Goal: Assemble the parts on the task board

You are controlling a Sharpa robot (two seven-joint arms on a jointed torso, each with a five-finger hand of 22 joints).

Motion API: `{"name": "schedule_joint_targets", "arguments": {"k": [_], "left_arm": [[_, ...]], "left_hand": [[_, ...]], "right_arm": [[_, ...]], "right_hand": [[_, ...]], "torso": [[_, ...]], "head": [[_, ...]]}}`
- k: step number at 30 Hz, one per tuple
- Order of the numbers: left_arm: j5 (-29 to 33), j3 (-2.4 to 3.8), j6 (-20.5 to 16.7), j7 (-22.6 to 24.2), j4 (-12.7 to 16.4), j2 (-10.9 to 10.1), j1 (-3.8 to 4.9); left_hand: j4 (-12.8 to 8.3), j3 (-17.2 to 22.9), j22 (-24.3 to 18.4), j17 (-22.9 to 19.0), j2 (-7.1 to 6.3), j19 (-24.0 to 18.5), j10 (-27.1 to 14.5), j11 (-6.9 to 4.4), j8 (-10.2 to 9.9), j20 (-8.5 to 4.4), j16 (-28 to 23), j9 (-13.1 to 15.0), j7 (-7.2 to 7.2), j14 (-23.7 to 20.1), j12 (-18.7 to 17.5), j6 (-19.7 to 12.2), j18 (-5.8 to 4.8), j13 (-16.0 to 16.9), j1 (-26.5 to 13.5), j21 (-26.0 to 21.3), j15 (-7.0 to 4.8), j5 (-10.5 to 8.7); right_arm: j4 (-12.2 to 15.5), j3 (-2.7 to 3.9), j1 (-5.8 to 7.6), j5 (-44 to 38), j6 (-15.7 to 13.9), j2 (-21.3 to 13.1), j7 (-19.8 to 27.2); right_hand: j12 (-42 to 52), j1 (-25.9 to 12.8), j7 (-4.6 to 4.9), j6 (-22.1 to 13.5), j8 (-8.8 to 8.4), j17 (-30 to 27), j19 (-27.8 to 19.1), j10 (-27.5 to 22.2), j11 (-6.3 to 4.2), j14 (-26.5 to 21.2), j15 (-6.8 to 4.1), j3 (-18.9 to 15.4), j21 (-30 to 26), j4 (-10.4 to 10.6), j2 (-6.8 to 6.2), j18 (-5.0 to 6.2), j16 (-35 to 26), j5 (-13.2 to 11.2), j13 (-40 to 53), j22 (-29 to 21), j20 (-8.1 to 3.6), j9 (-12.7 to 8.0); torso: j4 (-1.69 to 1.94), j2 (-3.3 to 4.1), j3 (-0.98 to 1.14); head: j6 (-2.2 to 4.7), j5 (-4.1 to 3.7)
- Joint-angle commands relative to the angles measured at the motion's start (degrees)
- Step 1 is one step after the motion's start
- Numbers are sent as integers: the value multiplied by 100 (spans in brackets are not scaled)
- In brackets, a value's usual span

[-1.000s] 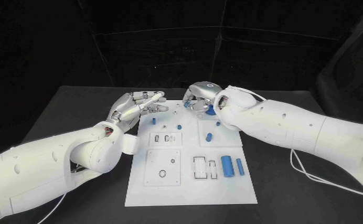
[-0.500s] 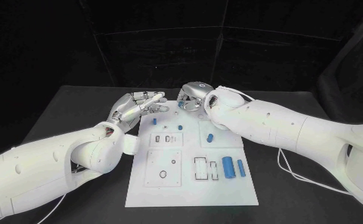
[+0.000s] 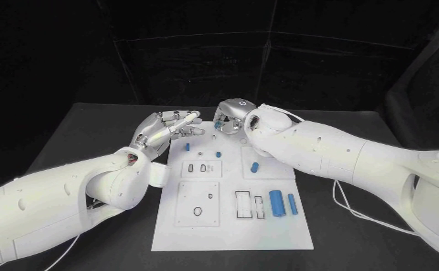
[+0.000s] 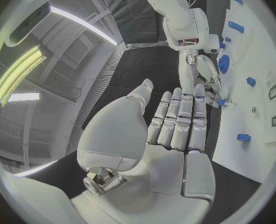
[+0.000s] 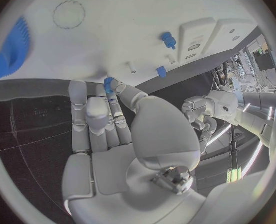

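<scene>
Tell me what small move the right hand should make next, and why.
Probably lower the right hand gently toward the task board. It pinches a small blue part at its fingertips, just above the board's far end, so seating it seems next. The left hand hovers nearby, holding nothing.

L hand (image 4: 175, 129) open, fingers straight, beside task board (image 4: 262, 59); R hand (image 4: 203, 77) at board edge w/ blue parts (image 4: 244, 137).
</scene>
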Motion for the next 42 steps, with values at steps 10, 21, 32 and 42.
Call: {"name": "schedule_joint_targets", "arguments": {"k": [10, 21, 32, 42], "left_arm": [[-31, 6, 61, 17, 7, 5, 21], [-31, 6, 68, 12, -10, 3, 27], [-31, 6, 75, 22, 3, -67, 35], [-31, 5, 88, 20, 2, -100, 44]], "left_hand": [[-44, 5, -6, 8, 69, -6, -35, 9, -40, 15, 27, -2, 18, -31, -25, 11, 79, -6, 9, -20, 11, 15], [-54, 9, -8, 11, 71, -5, -41, 10, -43, 15, 30, -2, 19, -36, -29, 11, 79, -7, 11, -22, 12, 15], [-61, 12, -9, 13, 73, -5, -43, 10, -46, 16, 33, -2, 19, -39, -30, 11, 79, -8, 14, -23, 12, 15], [-73, 18, -11, 15, 74, -5, -44, 10, -48, 16, 36, -2, 16, -42, -31, 12, 79, -7, 23, -24, 12, 15]], "right_arm": [[-12, 1, 8, -191, 254, 40, -191], [11, 0, 8, -197, -130, 1, -195], [1204, 93, 11, 657, -761, -1114, -197], [1876, 311, 41, 1848, 45, -2231, -621]], "right_hand": [[-6, -29, -14, -55, -14, 9, -10, -53, -12, 59, 3, -15, 30, 46, -69, -14, 36, 9, -8, 6, 16, 4], [41, 119, 150, -1670, -53, -2019, -607, -1670, 242, -693, 207, -570, -704, 225, -402, 83, -1549, -35, -8, -824, 209, -38], [681, -73, 183, -969, 111, -1346, -387, -748, 145, -279, 142, -1077, -721, 656, -392, 91, -908, 236, 97, -914, 178, 58], [2802, -133, -216, -779, 135, 1502, 877, 988, -355, 308, -285, -1696, 426, 1047, -661, -209, 1226, 538, 1708, 792, -180, 27]], "torso": [[0, 19, -10], [-4, 23, -6], [-73, -6, -9], [-192, -24, 17]], "head": [[-36, 11], [-26, 16], [19, 36], [52, 69]]}}
